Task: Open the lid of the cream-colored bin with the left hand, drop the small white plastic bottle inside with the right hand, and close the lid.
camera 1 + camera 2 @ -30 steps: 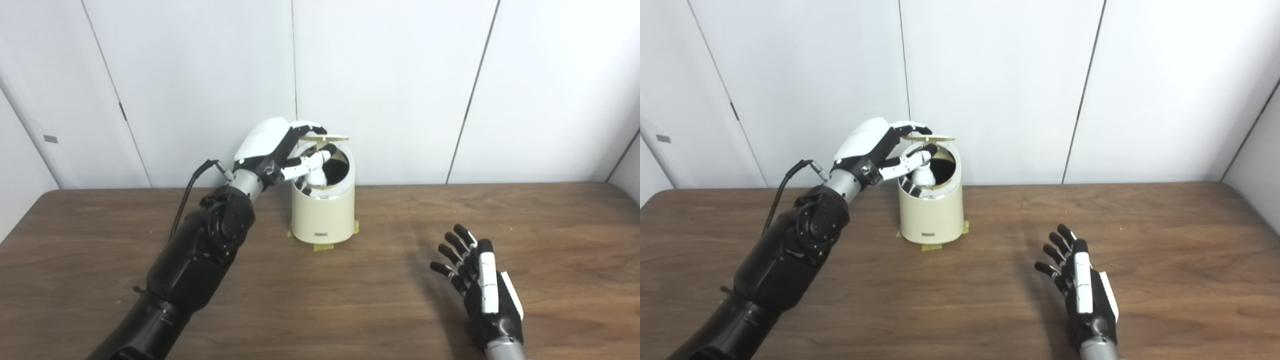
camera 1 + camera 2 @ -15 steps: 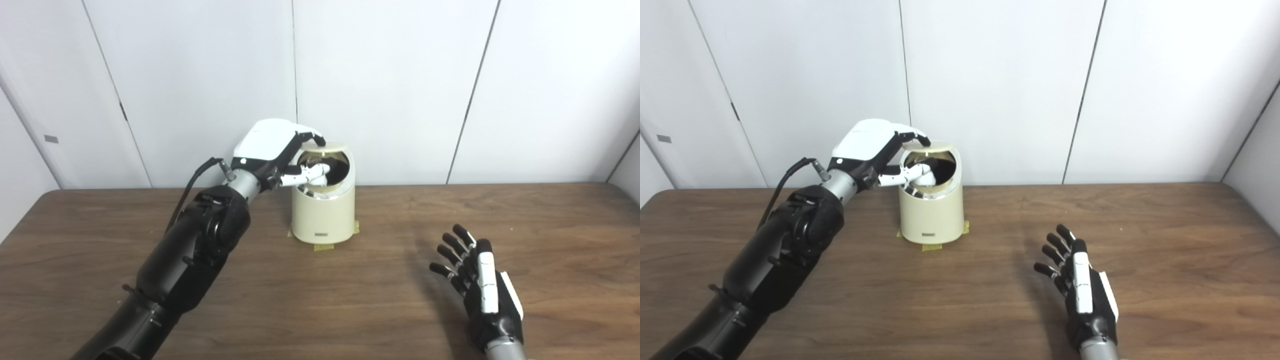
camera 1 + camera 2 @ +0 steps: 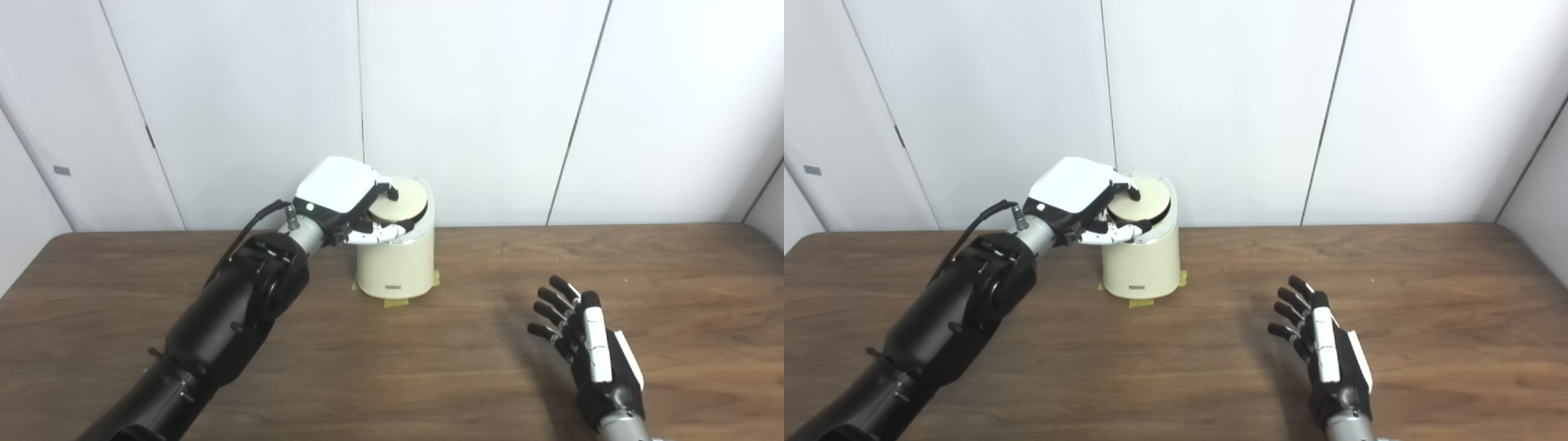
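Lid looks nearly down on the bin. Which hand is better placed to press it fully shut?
Left. The left hand already rests on the lid of the bin. The right hand is open, down at the table, well away from it.

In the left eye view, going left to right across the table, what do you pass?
Left hand resting on the lid → cream bin with its lid down → bare stretch of wooden table → right hand, open and empty, fingers spread.
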Tool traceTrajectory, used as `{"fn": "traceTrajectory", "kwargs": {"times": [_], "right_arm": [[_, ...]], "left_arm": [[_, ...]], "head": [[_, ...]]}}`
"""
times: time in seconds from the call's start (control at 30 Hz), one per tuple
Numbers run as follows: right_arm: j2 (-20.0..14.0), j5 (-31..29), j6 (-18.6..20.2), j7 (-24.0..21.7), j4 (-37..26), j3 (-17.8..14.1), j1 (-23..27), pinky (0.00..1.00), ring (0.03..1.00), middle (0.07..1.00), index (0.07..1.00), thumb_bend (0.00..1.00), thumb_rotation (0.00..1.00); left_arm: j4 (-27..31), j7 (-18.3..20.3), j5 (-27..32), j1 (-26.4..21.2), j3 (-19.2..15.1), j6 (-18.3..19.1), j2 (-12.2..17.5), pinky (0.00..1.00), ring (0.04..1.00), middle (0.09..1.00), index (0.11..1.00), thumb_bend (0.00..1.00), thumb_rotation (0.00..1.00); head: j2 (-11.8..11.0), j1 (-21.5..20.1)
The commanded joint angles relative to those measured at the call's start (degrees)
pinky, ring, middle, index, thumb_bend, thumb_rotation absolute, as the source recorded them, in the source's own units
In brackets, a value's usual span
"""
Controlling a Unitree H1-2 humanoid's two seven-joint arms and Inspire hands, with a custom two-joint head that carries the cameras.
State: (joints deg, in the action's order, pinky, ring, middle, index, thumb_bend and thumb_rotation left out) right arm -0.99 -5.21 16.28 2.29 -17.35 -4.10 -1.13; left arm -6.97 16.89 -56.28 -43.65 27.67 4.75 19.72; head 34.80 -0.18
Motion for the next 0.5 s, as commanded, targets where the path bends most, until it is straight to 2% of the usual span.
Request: {"fn": "traceTrajectory", "kwargs": {"times": [0.0,0.27,0.47], "right_arm": [[-0.36,0.48,-0.44,-0.21,-2.32,0.15,1.70,0.71,0.836,0.833,0.813,0.59,0.99],[-0.94,1.40,0.01,-0.55,-3.14,0.53,1.75,0.73,0.844,0.828,0.801,0.59,0.99],[-0.73,2.21,0.30,-0.41,-3.58,0.66,1.78,0.71,0.835,0.826,0.795,0.58,1.00]], "left_arm": [[1.85,0.22,-1.29,-2.73,-0.44,-0.73,1.34,0.90,0.882,0.811,0.765,0.53,0.86],[2.17,1.38,-3.60,-1.74,-0.05,-3.03,2.08,0.89,0.880,0.804,0.760,0.53,0.88],[2.38,2.08,-4.81,-0.10,0.47,-3.55,1.70,0.88,0.867,0.799,0.749,0.52,0.85]], "head": [[0.02,-0.10],[0.83,-0.59],[1.30,-1.17]]}}
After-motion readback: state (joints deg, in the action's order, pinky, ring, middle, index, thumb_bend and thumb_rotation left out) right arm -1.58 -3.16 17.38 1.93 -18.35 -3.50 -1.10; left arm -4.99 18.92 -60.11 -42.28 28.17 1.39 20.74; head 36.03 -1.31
